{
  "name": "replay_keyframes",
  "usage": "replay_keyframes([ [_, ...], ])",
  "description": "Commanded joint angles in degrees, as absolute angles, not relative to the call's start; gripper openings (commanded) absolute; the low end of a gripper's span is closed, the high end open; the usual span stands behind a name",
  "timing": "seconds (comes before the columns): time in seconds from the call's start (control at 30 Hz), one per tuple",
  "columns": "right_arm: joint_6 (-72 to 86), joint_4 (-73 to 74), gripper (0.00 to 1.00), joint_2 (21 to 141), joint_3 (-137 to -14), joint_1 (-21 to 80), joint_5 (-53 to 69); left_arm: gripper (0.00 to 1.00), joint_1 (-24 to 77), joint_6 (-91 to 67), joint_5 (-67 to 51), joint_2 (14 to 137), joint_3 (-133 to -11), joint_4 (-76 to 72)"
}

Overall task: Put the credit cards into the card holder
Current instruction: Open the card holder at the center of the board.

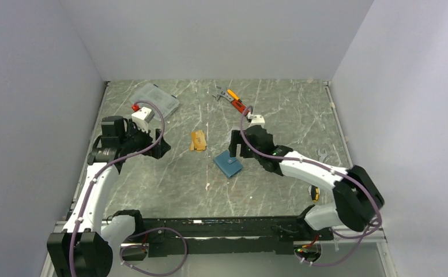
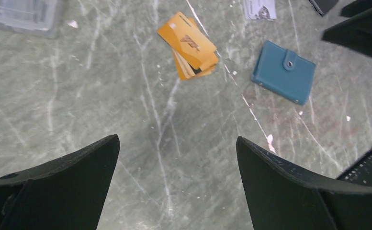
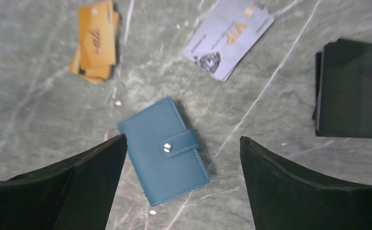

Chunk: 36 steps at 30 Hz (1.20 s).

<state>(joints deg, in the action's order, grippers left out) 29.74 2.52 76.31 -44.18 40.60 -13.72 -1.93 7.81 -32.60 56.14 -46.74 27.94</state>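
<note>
The table [image 1: 169, 184] is of grey-green marble with white veins, and some things lie on it around the task's things. A clear plastic box [image 1: 155, 99] stands at the far left, just beyond the left arm. A tool with orange handle [image 1: 234, 99] lies at the far middle, and a small wrench [image 1: 322, 154] lies to the right, near the right arm. In the right wrist view a small stack of black cards [image 3: 350, 88] lies to the right of the silver card [image 3: 229, 36], apart from it. The card holder [image 3: 164, 151] lies flat near the middle of the table, directly under the right gripper [image 3: 184, 138]. It is teal-blue, squarish and folded closed; a short strap with a metal snap button goes over its edge and keeps it shut. The orange cards [image 2: 189, 45] lie in a small fanned pile to the left of the holder, near it but not touching; the top one shows a dark print. The silver card lies beyond the holder, face up with "VIP" and other print, also apart from it. The right gripper hangs above the holder with its jaws wide apart, one finger on each side of it, and holds nothing. The left gripper [image 2: 175, 139] hangs over bare marble to the left of the orange cards, its jaws also wide apart, with nothing in them.
</note>
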Motion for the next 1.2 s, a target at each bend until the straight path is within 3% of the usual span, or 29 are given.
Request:
replay_keyframes([
  [0.0, 30.2, -1.4, 0.89, 82.0, -45.3, 41.1, -10.8, 0.99, -0.4, 4.3, -36.0, 56.8, -44.0, 26.7],
  [0.27, 31.0, -3.4, 0.83, 89.6, -46.0, 43.0, -8.3, 0.99, 5.1, -3.6, -36.8, 60.3, -42.2, 23.2],
  [0.4, 32.7, -3.9, 0.76, 90.8, -44.6, 44.3, -8.5, 0.99, 7.6, -7.1, -36.0, 62.8, -40.8, 20.5],
  [0.77, 39.4, -4.2, 0.56, 88.4, -37.8, 46.1, -8.9, 0.99, 17.8, -10.8, -32.8, 74.2, -44.6, 19.4],
  [0.97, 42.6, -3.9, 0.53, 84.7, -34.8, 46.9, -8.3, 0.98, 22.8, -13.8, -33.6, 80.0, -45.1, 14.1],
  [1.17, 45.2, -5.9, 0.27, 84.0, -32.6, 46.8, -6.4, 0.94, 25.4, -18.4, -34.8, 86.3, -46.0, 6.2],
])
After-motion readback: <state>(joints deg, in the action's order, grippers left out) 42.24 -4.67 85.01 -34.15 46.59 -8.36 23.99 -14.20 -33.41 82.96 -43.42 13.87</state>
